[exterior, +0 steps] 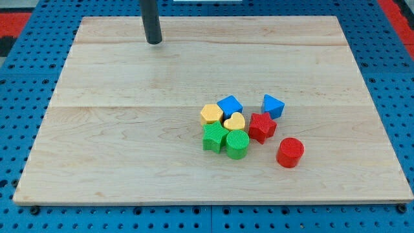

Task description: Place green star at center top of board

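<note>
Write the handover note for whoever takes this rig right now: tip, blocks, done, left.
My tip rests near the view's top, left of centre, touching no block.
The green star sits in the cluster right of centre, toward the view's bottom, against the green cylinder, below the yellow hexagon and yellow heart.
Done: nothing visible; star is far from centre top.
Left: get below the star, push it up the board clear of its neighbours.

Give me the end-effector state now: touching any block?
My tip: no gripper, just a dark rod, holding nothing; it is near the view's top, left of centre, touching no block, far from the green star-shaped block in the cluster.
</note>
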You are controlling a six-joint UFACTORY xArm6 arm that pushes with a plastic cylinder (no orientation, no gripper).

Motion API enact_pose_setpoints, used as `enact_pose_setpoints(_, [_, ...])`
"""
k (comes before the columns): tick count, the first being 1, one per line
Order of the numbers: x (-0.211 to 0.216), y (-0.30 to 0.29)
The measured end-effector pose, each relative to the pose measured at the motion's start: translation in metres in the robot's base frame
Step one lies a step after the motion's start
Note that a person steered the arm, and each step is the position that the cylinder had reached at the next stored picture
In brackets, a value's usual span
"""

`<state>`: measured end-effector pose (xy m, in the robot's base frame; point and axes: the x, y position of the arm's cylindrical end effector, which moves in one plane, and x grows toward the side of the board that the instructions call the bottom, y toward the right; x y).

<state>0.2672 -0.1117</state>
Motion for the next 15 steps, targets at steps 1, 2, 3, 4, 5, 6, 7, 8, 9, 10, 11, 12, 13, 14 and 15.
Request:
enact_pose_setpoints(1, [0.000, 0.000])
enact_pose_setpoints(2, [0.010, 0.001])
enact_pose_setpoints(3, [0.018, 0.006])
enact_pose_setpoints(4, [0.018, 0.039])
enact_pose_setpoints(5, [0.011, 0.077])
enact_pose_setpoints(6, [0.006, 0.171])
enact_pose_setpoints(7, [0.048, 0.240])
enact_pose_setpoints(8, [0.095, 0.290])
enact_pose_setpoints(9, [0.157, 0.341])
enact_pose_setpoints(10, [0.231, 0.354])
enact_pose_setpoints(11, [0.290, 0.343])
enact_pose_setpoints(12, [0.312, 0.338])
enact_pose_setpoints(13, [0.311, 0.338])
enact_pose_setpoints(14, [0.300, 0.321])
enact_pose_setpoints(15, [0.294, 0.282])
